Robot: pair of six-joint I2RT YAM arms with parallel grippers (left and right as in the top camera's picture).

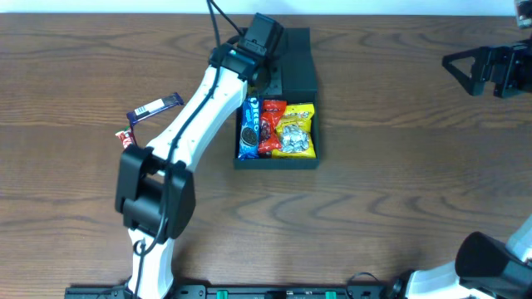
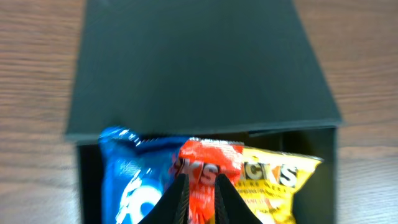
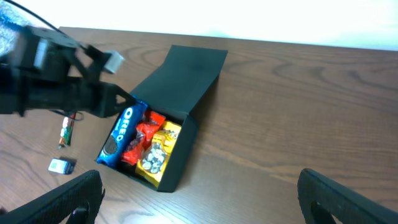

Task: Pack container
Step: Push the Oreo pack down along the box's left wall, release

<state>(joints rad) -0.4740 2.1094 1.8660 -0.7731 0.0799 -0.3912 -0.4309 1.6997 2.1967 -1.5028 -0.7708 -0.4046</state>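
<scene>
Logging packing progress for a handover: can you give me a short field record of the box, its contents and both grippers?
container: open, lid flat behind
inside: blue packet, red packet, yellow packet, side by side
left gripper: above red packet, nearly closed; grip unclear
right gripper: open, far from container
outside: two loose packets on the table, left of container
</scene>
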